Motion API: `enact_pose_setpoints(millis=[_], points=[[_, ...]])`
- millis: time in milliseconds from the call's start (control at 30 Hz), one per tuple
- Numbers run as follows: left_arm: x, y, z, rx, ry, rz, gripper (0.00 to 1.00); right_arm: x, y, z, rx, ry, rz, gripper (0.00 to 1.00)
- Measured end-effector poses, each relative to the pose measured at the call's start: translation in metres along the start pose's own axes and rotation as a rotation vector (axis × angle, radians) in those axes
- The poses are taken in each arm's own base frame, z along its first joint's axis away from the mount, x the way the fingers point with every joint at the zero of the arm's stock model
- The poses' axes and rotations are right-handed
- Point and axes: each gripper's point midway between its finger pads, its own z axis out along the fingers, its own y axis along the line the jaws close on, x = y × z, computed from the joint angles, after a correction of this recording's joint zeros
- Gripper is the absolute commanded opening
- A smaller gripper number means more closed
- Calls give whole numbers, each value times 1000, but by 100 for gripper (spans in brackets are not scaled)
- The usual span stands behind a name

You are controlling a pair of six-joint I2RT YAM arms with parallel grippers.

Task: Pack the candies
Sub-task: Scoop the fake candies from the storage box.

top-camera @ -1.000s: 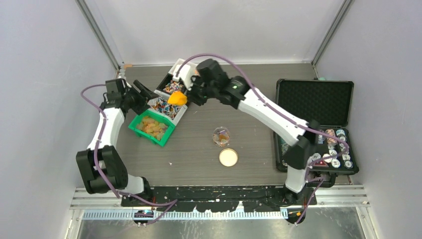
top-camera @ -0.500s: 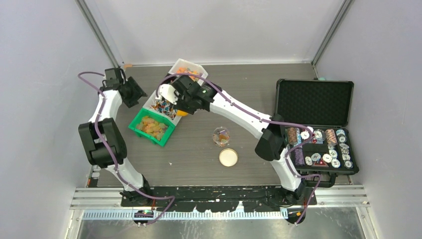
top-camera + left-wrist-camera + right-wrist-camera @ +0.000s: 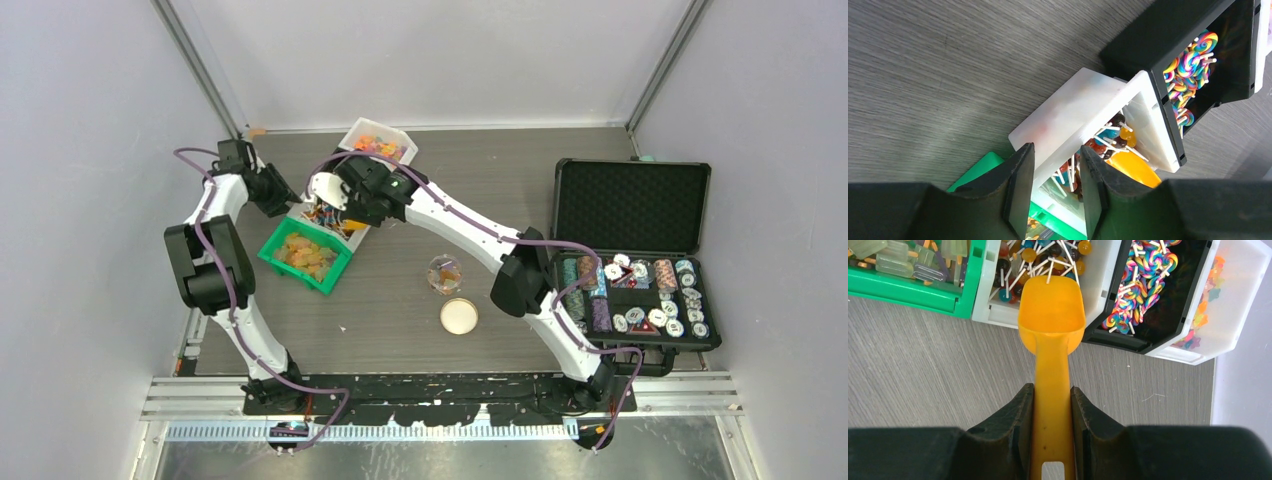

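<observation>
The candies [image 3: 1010, 275], small hard ball lollipops on thin white sticks, lie heaped in the white plastic bin [image 3: 1098, 290] at ten o'clock on the grey wood-grain table [image 3: 923, 365]. They look light, loose and tangle-prone, so are likely best lifted from beneath. The right end effector [image 3: 1052, 395] is clenched on the handle of the smooth orange plastic scoop [image 3: 1052, 310], whose empty bowl points to ten o'clock at the bin's rim. The left end effector [image 3: 1057, 150] straddles the bin's wall; whether it clamps I cannot tell.
</observation>
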Motion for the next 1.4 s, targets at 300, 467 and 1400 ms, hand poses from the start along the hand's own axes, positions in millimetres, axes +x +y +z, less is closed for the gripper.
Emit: enact_pose_setpoints(millis=[300, 467, 1400], points=[[0, -1, -1, 26, 9, 0, 37, -6, 4, 17, -4, -45, 16, 0], [0, -2, -1, 31, 12, -1, 37, -3, 10, 36, 5, -67, 65, 0], [-1, -11, -2, 77, 31, -47, 52, 30, 29, 65, 76, -211, 296, 0]])
